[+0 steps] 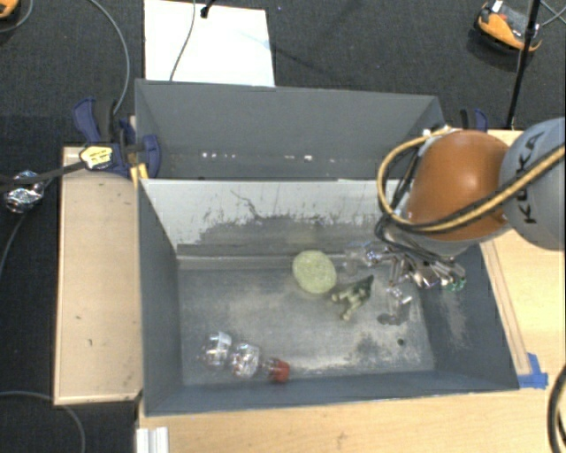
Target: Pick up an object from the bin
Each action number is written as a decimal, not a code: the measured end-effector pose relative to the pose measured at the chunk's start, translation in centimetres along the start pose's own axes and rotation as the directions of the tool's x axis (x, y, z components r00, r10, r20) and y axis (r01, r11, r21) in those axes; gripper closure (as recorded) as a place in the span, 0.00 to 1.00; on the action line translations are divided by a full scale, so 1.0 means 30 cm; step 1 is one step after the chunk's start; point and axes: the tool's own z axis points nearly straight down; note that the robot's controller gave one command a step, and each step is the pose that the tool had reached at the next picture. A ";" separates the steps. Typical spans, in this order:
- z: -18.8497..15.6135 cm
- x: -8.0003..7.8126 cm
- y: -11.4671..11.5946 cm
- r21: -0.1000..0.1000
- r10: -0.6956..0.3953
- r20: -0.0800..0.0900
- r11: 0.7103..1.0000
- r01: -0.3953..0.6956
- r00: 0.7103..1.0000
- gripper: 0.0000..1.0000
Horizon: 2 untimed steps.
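Looks like the approach step: tool (pixel 395 299) low in the bin (pixel 161 310) – open or closed, you cannot tell. Small olive toy (pixel 351 299) just beside it, pale green disc (pixel 314 272) beyond. Next you'd likely centre over the toy, then descend

a robotics lab or test room is suggested. a grey metal bin (pixel 292 124) is set on a light wooden platform, and a robot arm (pixel 535 177), fitted with an orange cover (pixel 455 181) and looped cables (pixel 382 186), is seen reaching into it from the right. loose wires (pixel 126 55) are trailed across the floor, and an orange and black device (pixel 500 26) is left at the far corner. a few small odd items, among them a pale green ball (pixel 314 271), are scattered in the bin.
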 end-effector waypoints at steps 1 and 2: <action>0.138 -0.012 -0.020 0.002 -0.164 0.002 0.986 0.164 0.986 0.00; 0.245 -0.054 -0.056 0.002 -0.365 0.005 0.931 0.365 0.931 1.00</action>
